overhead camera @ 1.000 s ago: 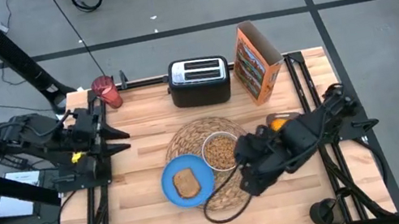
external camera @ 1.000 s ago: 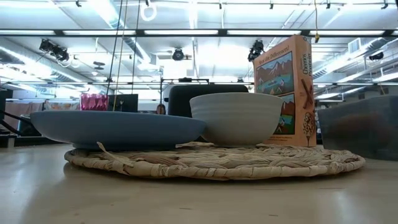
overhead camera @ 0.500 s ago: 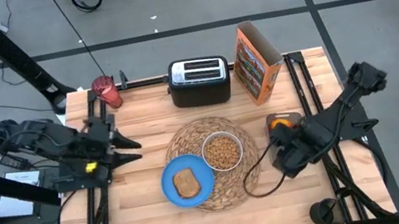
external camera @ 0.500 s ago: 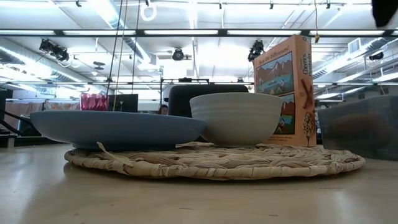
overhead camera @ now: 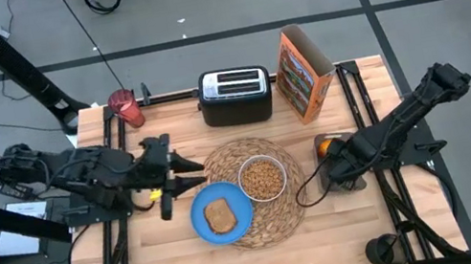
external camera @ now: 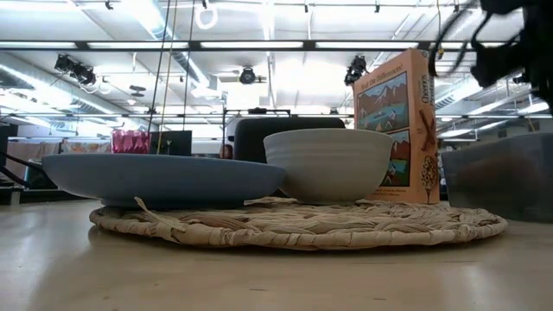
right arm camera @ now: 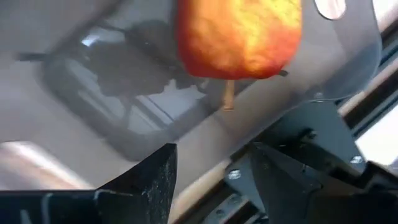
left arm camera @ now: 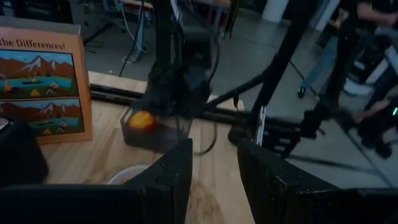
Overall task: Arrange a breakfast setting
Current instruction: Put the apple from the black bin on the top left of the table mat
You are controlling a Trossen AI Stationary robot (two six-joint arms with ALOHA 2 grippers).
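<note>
Red-and-yellow skin fills our right wrist view: the apple (right arm camera: 239, 37) lies in a clear bin (overhead camera: 338, 164) at the surface's right side, right ahead of our right end effector (right arm camera: 211, 180), whose fingers stand apart and empty. That arm is far nearer. Farther off, our left end effector (overhead camera: 191, 167), also parted, hovers beside the placemat (overhead camera: 292, 202).

Toaster: you see a black two-slot toaster (overhead camera: 235, 95) at the table's far edge, centre.
Cereal box: an orange cardboard cereal box (overhead camera: 304, 71) stands upright, top open, just right of the toaster.
Bin: a clear grey plastic bin (overhead camera: 336, 161) sits right of centre.
Table: light wooden slat tabletop (overhead camera: 180, 258).
</note>
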